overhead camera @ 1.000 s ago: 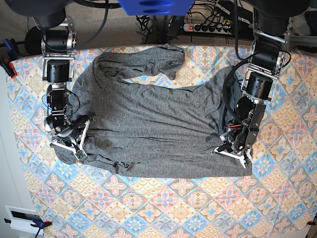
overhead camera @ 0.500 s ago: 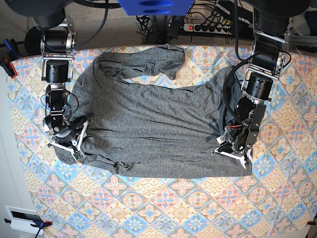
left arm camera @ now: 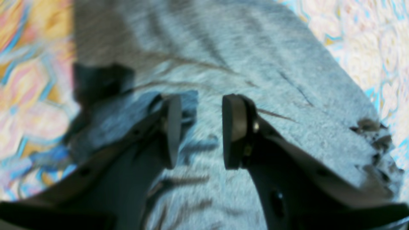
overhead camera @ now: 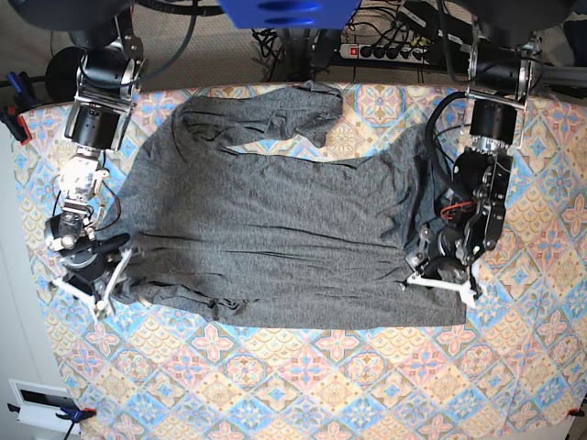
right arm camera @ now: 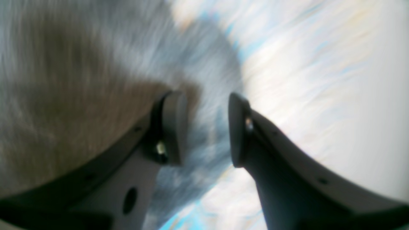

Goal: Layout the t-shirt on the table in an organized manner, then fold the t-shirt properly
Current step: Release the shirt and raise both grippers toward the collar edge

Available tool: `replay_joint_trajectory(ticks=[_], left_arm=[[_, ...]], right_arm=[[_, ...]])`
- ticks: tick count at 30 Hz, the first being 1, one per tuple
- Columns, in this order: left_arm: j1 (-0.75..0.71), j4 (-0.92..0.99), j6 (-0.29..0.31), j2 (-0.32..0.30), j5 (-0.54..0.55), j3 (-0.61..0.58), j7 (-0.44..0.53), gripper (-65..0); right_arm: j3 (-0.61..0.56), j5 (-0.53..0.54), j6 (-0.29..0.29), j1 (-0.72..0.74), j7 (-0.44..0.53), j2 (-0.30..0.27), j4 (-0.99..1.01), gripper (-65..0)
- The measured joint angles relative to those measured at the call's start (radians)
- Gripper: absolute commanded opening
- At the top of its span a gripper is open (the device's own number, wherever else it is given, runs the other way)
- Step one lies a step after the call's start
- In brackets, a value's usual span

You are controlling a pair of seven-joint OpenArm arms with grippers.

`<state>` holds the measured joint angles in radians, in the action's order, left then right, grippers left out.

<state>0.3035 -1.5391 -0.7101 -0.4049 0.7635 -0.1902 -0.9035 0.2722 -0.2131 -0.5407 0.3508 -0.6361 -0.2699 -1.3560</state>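
You will find no readable text, label, brand, number or sign in any of the three views. The dark heather-grey knit t-shirt (overhead camera: 275, 229) is plain and carries no print. The table's tile-patterned cloth of blue, pink and cream medallions (overhead camera: 367, 385) shows only its pattern, no lettering. The two wrist views are too blurred for you to make out any marking on the black gripper fingers (left arm camera: 169, 127).
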Motion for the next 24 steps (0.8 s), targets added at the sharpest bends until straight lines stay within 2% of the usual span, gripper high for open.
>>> replay_joint_trajectory(ticks=[2,6,11,16,20,24], left_arm=[[-0.037,-0.069,0.006,0.0,0.039,0.029,-0.045,-42.9],[-0.13,-0.182,0.004,-0.002,0.08,0.094,-0.112,-42.9],[-0.295,-0.328,0.007,-0.008,0.108,0.094,-0.2,-42.9],[-0.479,-0.445,0.006,-0.092,0.106,0.088,-0.227,-42.7],[-0.591,-0.488,0.007,-0.163,0.108,0.087,-0.222,-36.5],[-0.665,-0.489,0.006,-0.203,0.103,0.084,-0.229,-30.4]], right_arm=[[0.029,0.01,0.002,-0.04,0.019,0.0,-0.104,-44.2],[0.096,-0.016,-0.004,-0.157,-0.08,0.032,-0.225,-44.2],[0.191,0.011,0.0,-0.279,-0.045,0.038,-0.381,-44.2],[0.255,-0.008,-0.003,-0.487,-0.087,0.101,-0.437,-44.2],[0.253,0.018,0.001,-0.55,-0.043,0.123,-0.486,-44.3],[0.26,0.166,-0.012,-0.642,-0.075,0.158,-0.505,-44.3]])
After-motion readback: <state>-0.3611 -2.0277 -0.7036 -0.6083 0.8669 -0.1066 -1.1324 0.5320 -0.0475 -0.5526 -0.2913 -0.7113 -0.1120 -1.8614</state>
